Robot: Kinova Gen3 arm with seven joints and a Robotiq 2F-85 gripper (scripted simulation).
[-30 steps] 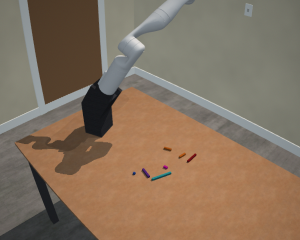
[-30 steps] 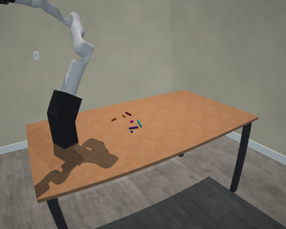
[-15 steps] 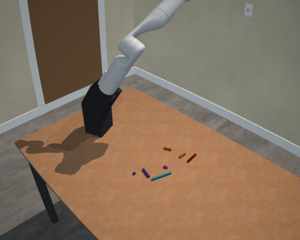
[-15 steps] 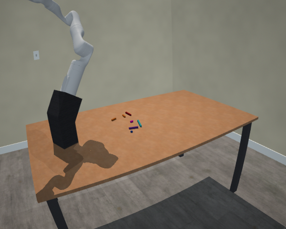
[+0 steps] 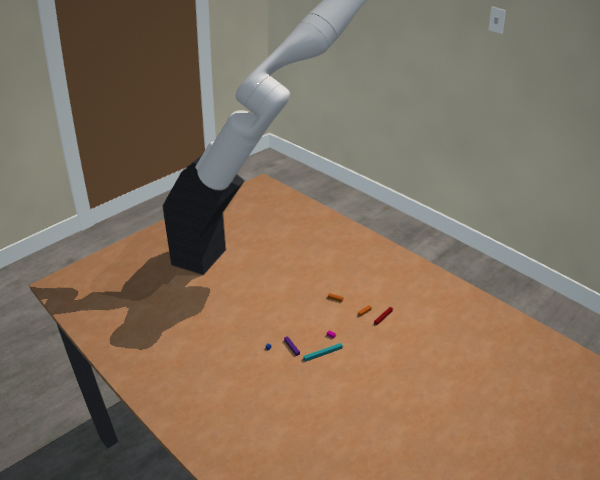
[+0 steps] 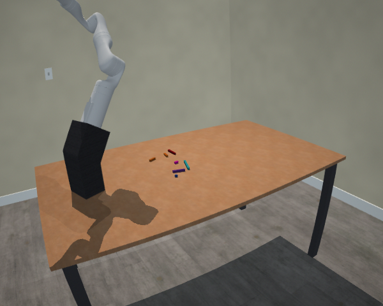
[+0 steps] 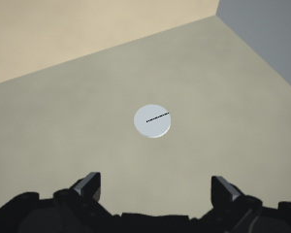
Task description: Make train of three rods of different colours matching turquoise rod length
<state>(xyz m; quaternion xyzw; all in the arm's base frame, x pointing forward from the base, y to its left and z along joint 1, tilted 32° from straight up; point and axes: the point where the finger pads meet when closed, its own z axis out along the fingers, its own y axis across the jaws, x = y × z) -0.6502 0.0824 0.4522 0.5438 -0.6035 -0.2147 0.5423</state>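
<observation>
Presently, from left to right in the top view, the blue rod [image 5: 268,346] [image 6: 176,175], purple rod [image 5: 291,345] [image 6: 178,171], turquoise rod [image 5: 323,351] [image 6: 186,164], magenta rod [image 5: 331,334] [image 6: 176,162], two orange rods [image 5: 335,297] [image 6: 152,159] and red rod [image 5: 383,315] [image 6: 171,152] lie scattered on the table [image 5: 300,413] [image 6: 251,148], unjoined. The gripper [image 7: 154,185] stands wide and empty, facing a wall (odd, but probably to look at the white dial with a black hand on it). Blue, magenta and red make ten, so those probably form the train, needing no orange.

top and exterior overlook table [image 5: 445,372] [image 6: 234,178]; wrist faces wall [image 7: 63,136]
</observation>
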